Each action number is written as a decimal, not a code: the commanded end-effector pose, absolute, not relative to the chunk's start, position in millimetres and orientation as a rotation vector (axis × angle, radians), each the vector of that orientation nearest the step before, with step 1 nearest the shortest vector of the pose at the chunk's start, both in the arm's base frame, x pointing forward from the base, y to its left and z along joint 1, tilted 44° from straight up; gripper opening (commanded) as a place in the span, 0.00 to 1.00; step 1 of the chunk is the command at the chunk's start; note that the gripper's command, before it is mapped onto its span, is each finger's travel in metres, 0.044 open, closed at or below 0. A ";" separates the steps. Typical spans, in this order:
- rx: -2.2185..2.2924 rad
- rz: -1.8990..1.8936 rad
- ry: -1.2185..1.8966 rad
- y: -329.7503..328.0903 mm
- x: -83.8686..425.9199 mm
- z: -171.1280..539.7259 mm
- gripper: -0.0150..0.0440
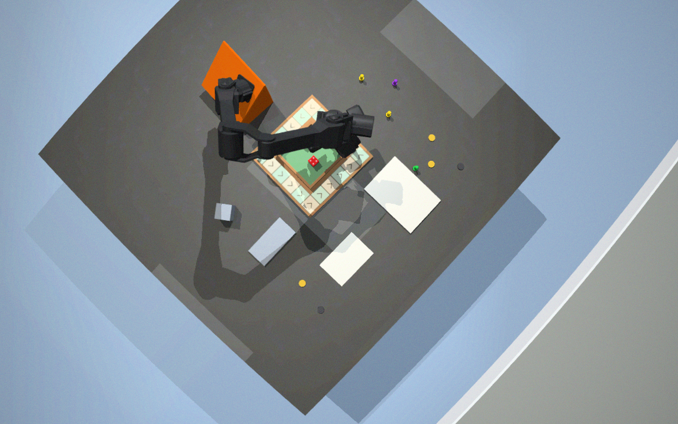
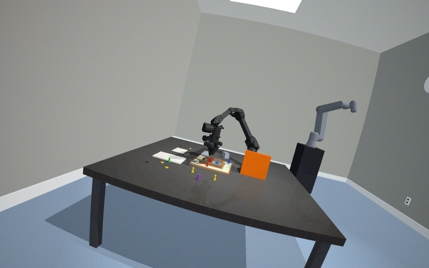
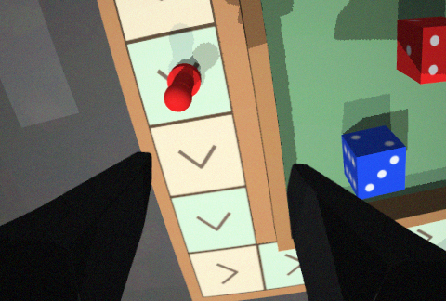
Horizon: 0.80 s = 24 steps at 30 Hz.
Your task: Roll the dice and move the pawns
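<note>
Open claw above the board

Your claw (image 2: 211, 154) (image 3: 221, 173) is parted, gripping nothing; the glossy, round-headed red pawn (image 2: 207, 164) (image 3: 181, 87) stands upright on a mint square; both pipped dice sit in the wood-rimmed, green tray (image 1: 311, 188) (image 2: 213, 163) (image 3: 265, 106).

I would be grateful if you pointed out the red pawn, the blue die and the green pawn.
Red pawn (image 2: 207, 164) (image 3: 177, 98): exterior, body; wrist, head.
Blue die (image 2: 216, 162) (image 3: 377, 168): exterior, visible middle; wrist, three-pip face.
Green pawn (image 1: 415, 168) (image 2: 169, 160): top and exterior, visible middle.
</note>
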State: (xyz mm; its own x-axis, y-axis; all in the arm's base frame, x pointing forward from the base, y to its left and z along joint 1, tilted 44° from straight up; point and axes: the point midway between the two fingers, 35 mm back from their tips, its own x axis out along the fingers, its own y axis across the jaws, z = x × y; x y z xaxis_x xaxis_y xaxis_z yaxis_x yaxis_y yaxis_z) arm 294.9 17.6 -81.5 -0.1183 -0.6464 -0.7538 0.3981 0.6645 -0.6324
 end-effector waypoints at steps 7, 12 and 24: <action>0.082 -1.204 1.185 19.7 303.5 -104.4 0.59; 0.082 -1.204 1.185 19.7 303.5 -104.4 0.59; 0.082 -1.204 1.185 7.8 301.6 -117.1 0.59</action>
State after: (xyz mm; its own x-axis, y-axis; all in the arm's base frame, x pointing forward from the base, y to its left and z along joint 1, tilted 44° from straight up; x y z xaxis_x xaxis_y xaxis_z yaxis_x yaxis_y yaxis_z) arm 304.4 11.2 -112.5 -0.1113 -0.6642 -0.7392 0.7527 0.4293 -0.4992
